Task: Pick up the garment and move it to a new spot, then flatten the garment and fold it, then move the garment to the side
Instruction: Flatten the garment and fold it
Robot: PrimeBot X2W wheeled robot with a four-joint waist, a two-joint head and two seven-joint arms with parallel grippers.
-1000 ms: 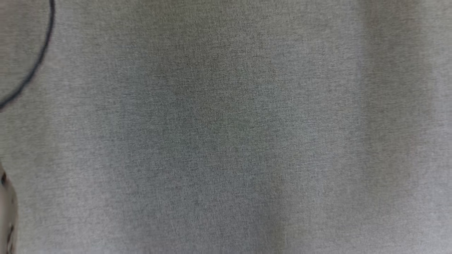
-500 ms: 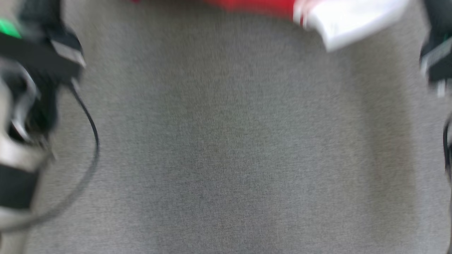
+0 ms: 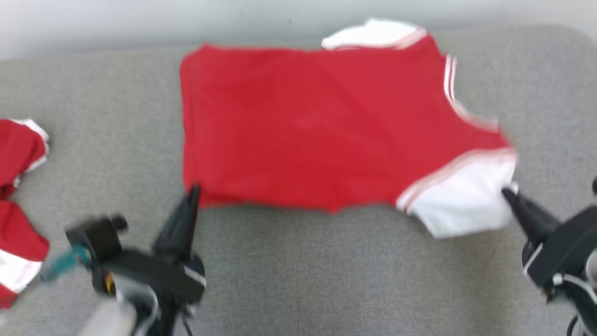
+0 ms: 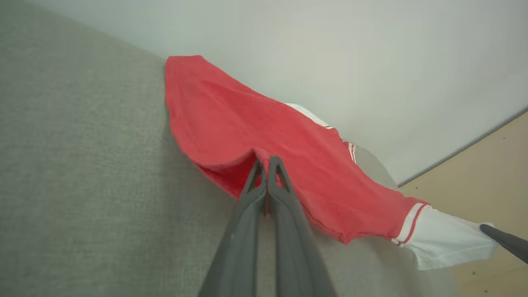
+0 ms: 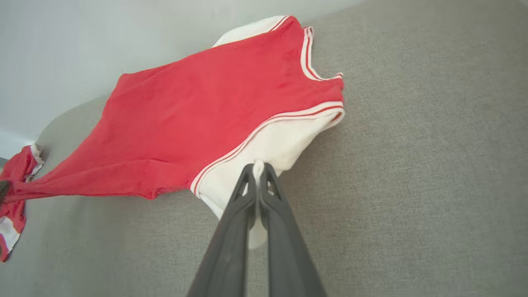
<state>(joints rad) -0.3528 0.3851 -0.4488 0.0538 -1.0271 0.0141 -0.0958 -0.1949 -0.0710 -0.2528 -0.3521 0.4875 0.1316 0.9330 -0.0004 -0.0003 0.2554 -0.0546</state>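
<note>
The garment [image 3: 308, 126] is a red shirt with white sleeves and white-striped trim, spread across the grey fabric surface. My left gripper [image 3: 193, 190] is shut on its near left hem corner; in the left wrist view the left gripper [image 4: 267, 161] pinches the red hem [image 4: 231, 161], which is lifted off the surface. My right gripper [image 3: 506, 192] is shut on the near white sleeve [image 3: 461, 196]; in the right wrist view the right gripper [image 5: 258, 167] clamps a fold of white sleeve cloth [image 5: 272, 144]. The far sleeve [image 3: 373, 33] lies at the back edge.
Another red and white garment [image 3: 18, 205] lies bunched at the far left of the grey surface [image 3: 326, 280]. A pale wall [image 3: 140, 18] runs behind the surface. In the left wrist view, tan floor [image 4: 486, 165] shows past the surface's end.
The head camera has swung up from bare grey fabric to the spread garment and both grippers. Whether the garment itself moved cannot be told.
</note>
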